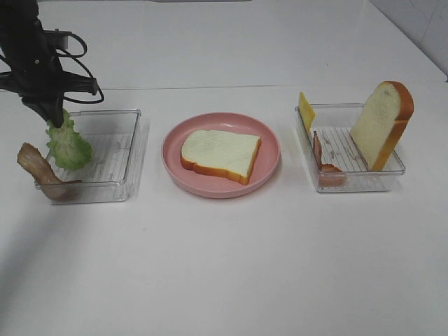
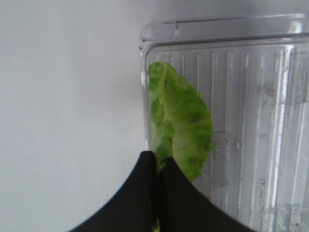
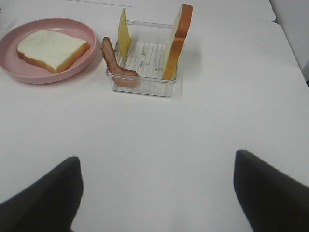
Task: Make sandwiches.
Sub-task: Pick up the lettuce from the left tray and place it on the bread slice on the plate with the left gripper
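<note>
My left gripper (image 1: 52,115) is shut on the top of a green ruffled lettuce leaf (image 1: 68,145) and holds it hanging over the left clear tray (image 1: 119,157). In the left wrist view the shut gripper (image 2: 158,164) pinches the lettuce (image 2: 181,125) above that tray (image 2: 251,121). A bacon strip (image 1: 40,171) leans on the tray's left end. One bread slice (image 1: 220,155) lies flat on the pink plate (image 1: 269,150). The right tray (image 1: 350,178) holds an upright bread slice (image 1: 383,124), a cheese slice (image 1: 306,110) and bacon (image 1: 325,166). My right gripper (image 3: 157,186) is open over bare table.
The white table (image 1: 231,266) spreads out in front of the trays and plate. In the right wrist view the plate (image 3: 12,65) with bread (image 3: 50,48) and the right tray (image 3: 145,84) lie beyond my fingers (image 3: 46,200).
</note>
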`<state>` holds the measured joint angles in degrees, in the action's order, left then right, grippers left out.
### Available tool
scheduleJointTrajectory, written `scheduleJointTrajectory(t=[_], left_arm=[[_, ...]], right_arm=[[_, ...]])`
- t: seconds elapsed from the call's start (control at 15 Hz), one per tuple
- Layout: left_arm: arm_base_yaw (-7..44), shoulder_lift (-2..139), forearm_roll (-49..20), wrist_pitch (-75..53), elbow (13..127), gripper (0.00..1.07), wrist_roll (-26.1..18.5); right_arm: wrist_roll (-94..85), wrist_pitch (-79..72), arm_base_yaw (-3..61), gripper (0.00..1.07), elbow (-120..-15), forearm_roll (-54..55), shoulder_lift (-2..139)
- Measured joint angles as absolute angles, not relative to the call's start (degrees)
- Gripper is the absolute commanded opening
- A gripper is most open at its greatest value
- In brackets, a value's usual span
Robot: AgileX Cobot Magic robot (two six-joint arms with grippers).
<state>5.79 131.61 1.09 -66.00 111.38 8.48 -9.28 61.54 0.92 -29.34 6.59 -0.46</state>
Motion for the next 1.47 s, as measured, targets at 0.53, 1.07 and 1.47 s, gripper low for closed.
scheduleJointTrajectory(t=[0.53, 1.07, 1.47], left_arm=[[5.9, 131.6, -27.1, -69.0, 125.9, 0.00, 0.9], [16.5, 137.4, -47.5, -62.9, 125.9, 0.00, -8.4], [23.0, 144.2, -52.5, -59.6, 125.9, 0.00, -9.1]], right_arm=[[-9.3, 61.5, 0.9, 0.80, -29.3, 6.6, -0.5], [-9.3, 61.5, 0.9, 0.80, -29.3, 6.6, -0.5], [-9.3, 61.5, 0.9, 0.80, -29.3, 6.6, -0.5]])
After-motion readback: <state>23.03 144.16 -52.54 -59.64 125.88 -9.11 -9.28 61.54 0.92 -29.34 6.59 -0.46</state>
